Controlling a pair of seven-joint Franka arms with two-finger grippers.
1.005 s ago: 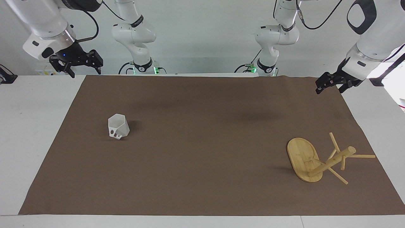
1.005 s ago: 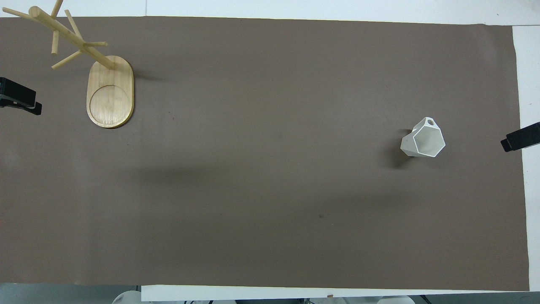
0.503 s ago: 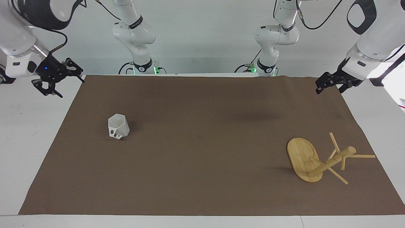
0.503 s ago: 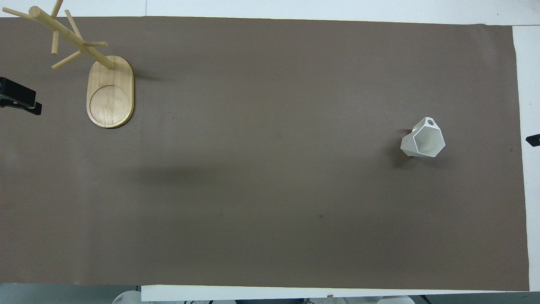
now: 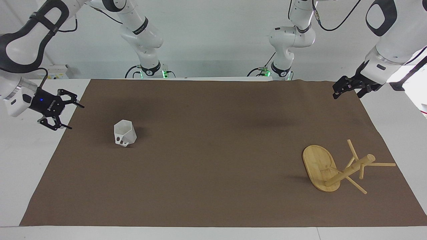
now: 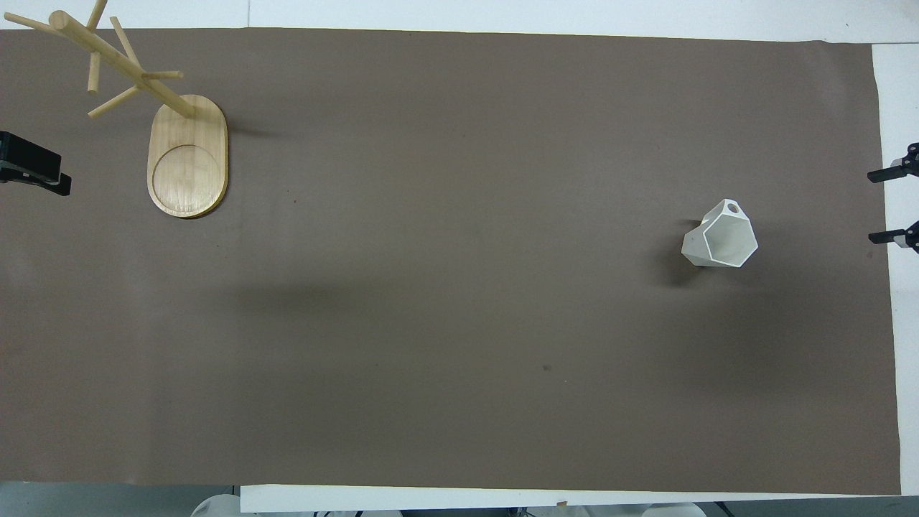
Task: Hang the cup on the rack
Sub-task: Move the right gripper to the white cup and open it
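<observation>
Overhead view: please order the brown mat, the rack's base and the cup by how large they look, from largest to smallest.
1. Brown mat, covering nearly the whole view.
2. Rack's base, a flat oval.
3. Cup, clearly the smallest.

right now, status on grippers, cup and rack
Right gripper open, hovering well above the mat edge beside the cup. Left gripper open, waiting. Cup upright, untouched. Rack at the left arm's end. Nothing between.
</observation>
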